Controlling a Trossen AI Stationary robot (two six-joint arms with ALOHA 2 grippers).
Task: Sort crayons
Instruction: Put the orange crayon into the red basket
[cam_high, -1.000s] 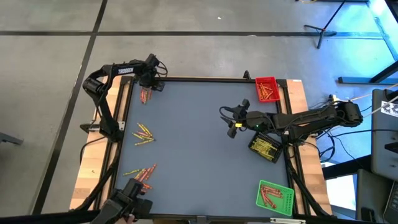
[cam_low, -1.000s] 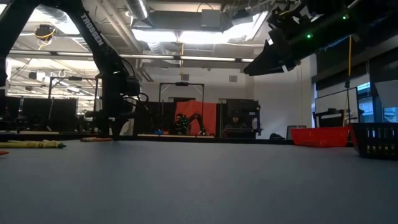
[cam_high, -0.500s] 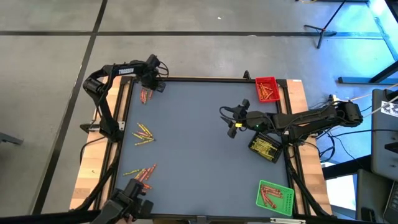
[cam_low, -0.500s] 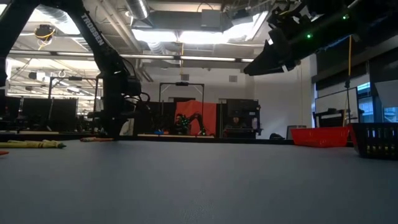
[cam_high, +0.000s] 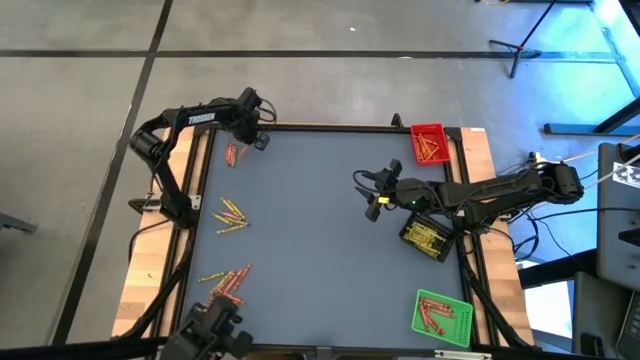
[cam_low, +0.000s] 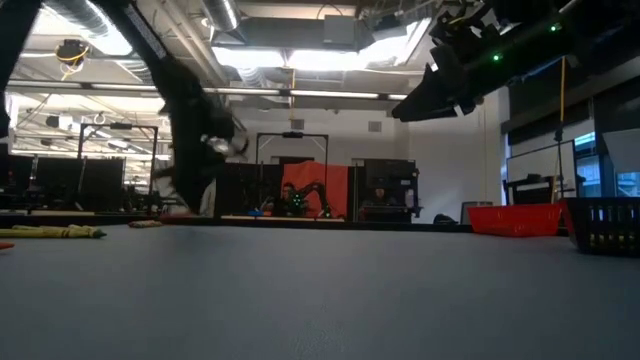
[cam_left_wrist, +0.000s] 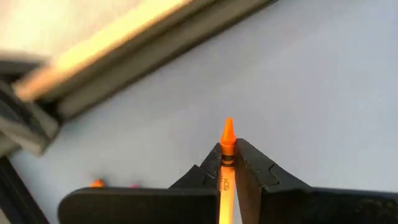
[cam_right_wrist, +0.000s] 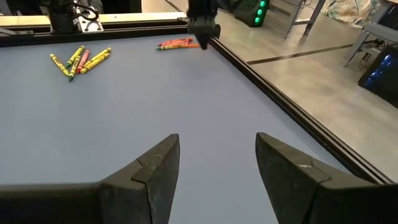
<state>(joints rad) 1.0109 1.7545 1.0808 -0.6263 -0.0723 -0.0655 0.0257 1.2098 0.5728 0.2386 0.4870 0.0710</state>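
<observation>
My left gripper (cam_high: 254, 136) is at the table's far left corner, pointing steeply down and shut on one orange crayon (cam_left_wrist: 226, 163). Beside it on the grey mat lies a small pile of red and orange crayons (cam_high: 232, 153). A yellow pile (cam_high: 231, 214) and a mixed pile (cam_high: 228, 280) lie further along the left side. My right gripper (cam_right_wrist: 217, 163) hovers open over the mat's middle right (cam_high: 374, 206), with nothing between its fingers. My left gripper pinches the orange crayon between its two fingers, on the paper-wrapped shaft just behind the tip (cam_left_wrist: 227, 157). The crayon lies across the fingers, and its pointed tip (cam_left_wrist: 227, 127) sticks out past them. The fingers come from above, slanting down. The crayon is off the mat.
A red tray (cam_high: 430, 143) holding crayons stands at the far right corner, a black tray (cam_high: 427, 238) at the right edge and a green tray (cam_high: 441, 315) with crayons at the near right. A raised dark frame (cam_high: 330, 127) borders the mat.
My left gripper has shut on an orange crayon from the far left pile. It has then risen and gone a little toward the table's right edge, rolling slightly. The crayon has come up off the mat with it; the rest of the pile stays put.
</observation>
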